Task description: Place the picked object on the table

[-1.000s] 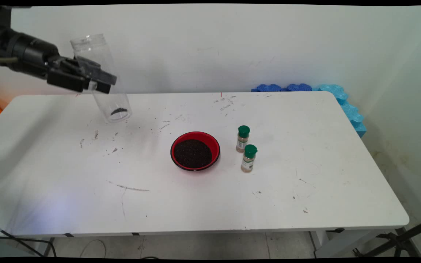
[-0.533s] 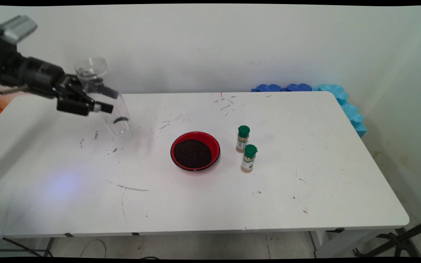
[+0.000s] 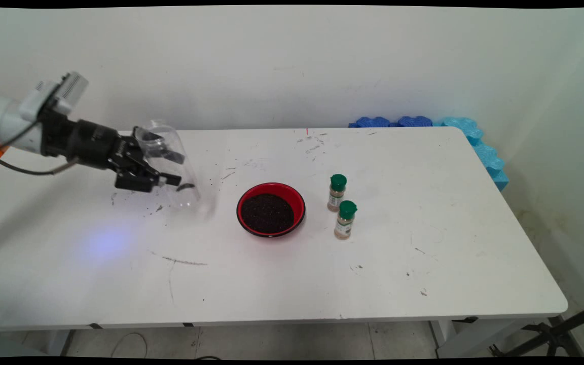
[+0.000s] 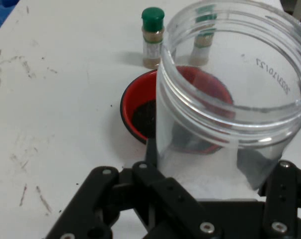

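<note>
A clear plastic jar (image 3: 168,165) is gripped between the fingers of the gripper (image 3: 162,170), tilted, with its open mouth up and toward the arm and its base low over the left part of the table (image 3: 292,274). A small heap of dark grains (image 3: 185,187) is seen near the jar's base. Right of the jar, apart from it, a red bowl (image 3: 270,210) filled with dark grains is set on the table, and just beyond it two small spice bottles with green caps (image 3: 341,205) are stood close together. In the hand view the jar's threaded rim (image 4: 230,74) is shown from above, with the red bowl (image 4: 135,112) and one bottle (image 4: 152,37) partly seen through its wall. Blue foam pieces (image 3: 424,124) along the far right edge are visible in the main view.
</note>
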`<state>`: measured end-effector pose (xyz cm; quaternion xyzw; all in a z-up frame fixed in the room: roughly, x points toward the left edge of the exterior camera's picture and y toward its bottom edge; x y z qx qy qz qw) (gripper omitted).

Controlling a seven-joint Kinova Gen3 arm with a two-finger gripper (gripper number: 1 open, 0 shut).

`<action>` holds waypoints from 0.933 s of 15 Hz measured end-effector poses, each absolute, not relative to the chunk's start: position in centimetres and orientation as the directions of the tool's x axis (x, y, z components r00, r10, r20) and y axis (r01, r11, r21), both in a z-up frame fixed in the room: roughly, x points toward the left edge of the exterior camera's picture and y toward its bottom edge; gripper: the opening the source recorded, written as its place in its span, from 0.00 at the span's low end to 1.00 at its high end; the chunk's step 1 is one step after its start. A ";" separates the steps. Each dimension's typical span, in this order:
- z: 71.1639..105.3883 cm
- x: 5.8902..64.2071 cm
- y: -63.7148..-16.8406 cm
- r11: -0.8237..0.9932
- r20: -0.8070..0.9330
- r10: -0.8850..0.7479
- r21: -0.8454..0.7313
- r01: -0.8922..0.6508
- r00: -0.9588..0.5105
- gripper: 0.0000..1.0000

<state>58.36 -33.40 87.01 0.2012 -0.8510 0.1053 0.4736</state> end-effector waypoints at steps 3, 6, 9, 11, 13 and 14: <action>85.3 57.5 -33.6 0.895 0.845 -0.233 -0.008 -0.447 -0.481 0.00; 83.9 56.9 -33.8 0.891 0.842 -0.226 -0.024 -0.453 -0.489 0.00; 82.7 56.4 -33.9 0.886 0.842 -0.230 -0.027 -0.463 -0.488 0.00; 82.1 56.1 -33.9 0.882 0.843 -0.237 -0.021 -0.471 -0.483 0.00; 81.5 55.8 -34.0 0.878 0.843 -0.247 -0.014 -0.478 -0.478 0.00; 81.3 55.7 -34.0 0.876 0.843 -0.251 -0.011 -0.482 -0.475 0.00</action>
